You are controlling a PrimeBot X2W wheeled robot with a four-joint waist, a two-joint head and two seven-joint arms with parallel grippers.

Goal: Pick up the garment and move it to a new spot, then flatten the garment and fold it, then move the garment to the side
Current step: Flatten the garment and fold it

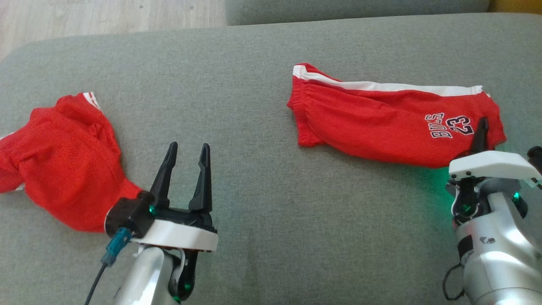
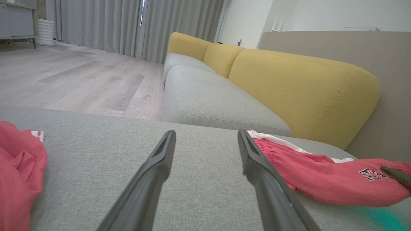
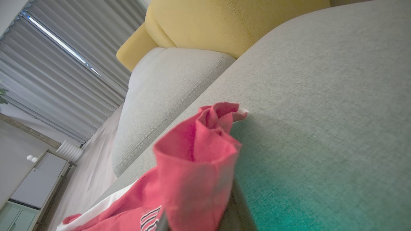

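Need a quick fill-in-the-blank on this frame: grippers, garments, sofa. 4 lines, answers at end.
1. The left gripper hovers with jaws ___ above the gray cushion.
2. The right gripper is shut on the edge of the shorts, beside the printed number ___.
3. The crumpled garment lies on the robot's ___ side.
4. The backrest beyond is coloured ___.

Missing words: open; 23; left; yellow.
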